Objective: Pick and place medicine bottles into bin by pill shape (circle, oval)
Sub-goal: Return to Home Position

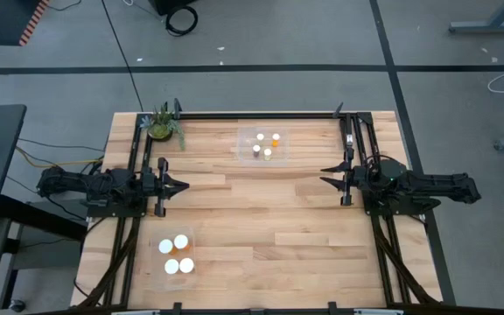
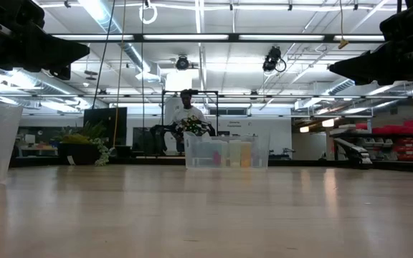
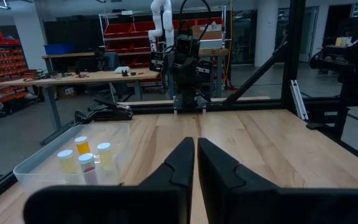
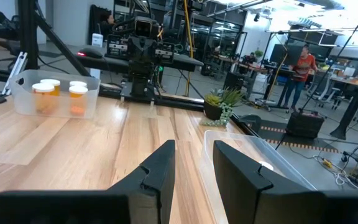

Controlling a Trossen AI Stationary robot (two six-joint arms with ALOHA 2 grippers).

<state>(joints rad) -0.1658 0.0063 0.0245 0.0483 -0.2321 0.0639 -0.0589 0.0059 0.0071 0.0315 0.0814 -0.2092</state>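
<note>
I see both arms up off the table (image 1: 261, 219), one at each side. They point at each other across the wood. The left gripper (image 1: 185, 185) hangs over the left part of the table, about halfway from front to back. Its two fingers (image 3: 179, 163) are pressed almost together, with only a thin slit between them, and they pinch nothing. The right gripper (image 1: 322, 176) hangs over the right part, facing the left one and well apart from it. Its fingers (image 4: 160, 168) are spread a little. I can see a clear gap of bare wood between them.

The medicine bottles (image 1: 260, 137) are all inside two clear bins. The far bin (image 1: 245, 133) sits at the back edge of the table, about in the middle. Four narrow-capped bottles (image 1: 268, 153) stand up straight in it, close together. One is orange and the others are paler, all with white caps. The near bin (image 1: 157, 262) sits at the front of the table, on the left arm's side. The wide-capped bottles (image 1: 181, 241) stand in it in a bunch, white caps up. Both bins are well apart from both grippers.

A small green plant (image 1: 164, 128) stands at the back left corner, near the far bin but not touching it. In the low view a person (image 2: 187, 107) is in the room behind the table — past the far bin, a long way off.
</note>
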